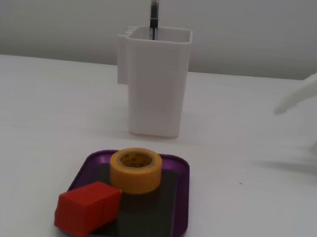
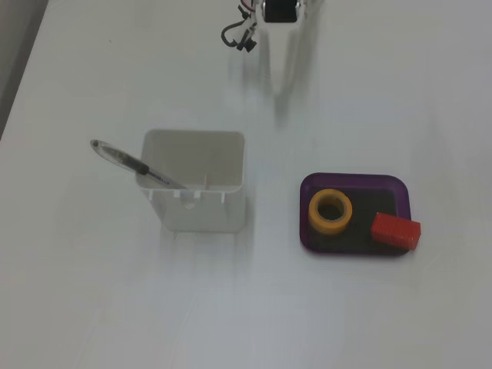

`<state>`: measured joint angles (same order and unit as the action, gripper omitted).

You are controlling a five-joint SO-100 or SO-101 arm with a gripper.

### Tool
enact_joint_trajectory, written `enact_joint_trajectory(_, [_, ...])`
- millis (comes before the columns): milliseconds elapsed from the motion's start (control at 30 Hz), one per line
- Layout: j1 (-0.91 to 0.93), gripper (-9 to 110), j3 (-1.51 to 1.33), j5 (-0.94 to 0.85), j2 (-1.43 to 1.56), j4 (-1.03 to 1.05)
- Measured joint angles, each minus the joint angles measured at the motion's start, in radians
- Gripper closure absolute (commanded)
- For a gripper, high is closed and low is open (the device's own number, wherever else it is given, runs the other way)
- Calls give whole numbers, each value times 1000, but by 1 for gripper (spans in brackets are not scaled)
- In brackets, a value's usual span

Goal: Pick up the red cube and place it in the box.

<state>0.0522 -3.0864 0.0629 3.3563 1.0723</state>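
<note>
We find the red cube [image 1: 87, 208] resting in the box [image 1: 180, 212] beside a tape roll [image 1: 136, 170], well clear of the claw [image 1: 304, 99]. It is partly open; it holds nothing. We judge placement complete; only retreat remains.

Red cube [image 1: 87, 208] resting on the front-left rim of the purple box [image 1: 178, 212], beside a yellow tape roll [image 1: 136, 170]; white container [image 1: 154, 83] with pen [image 1: 154, 12] behind; white arm [image 1: 316, 88] at right, above the table [image 1: 251, 209]
</note>
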Motion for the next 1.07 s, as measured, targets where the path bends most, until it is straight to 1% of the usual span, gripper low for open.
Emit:
enact_joint_trajectory(67, [0,102,0,0,0,0])
enact_joint_trajectory(100, [0,103,0,0,0,0])
enact_joint_trajectory(200, [0,98,-2,0,0,0])
enact_joint_trajectory(1067, [0,98,-3,5,0,0])
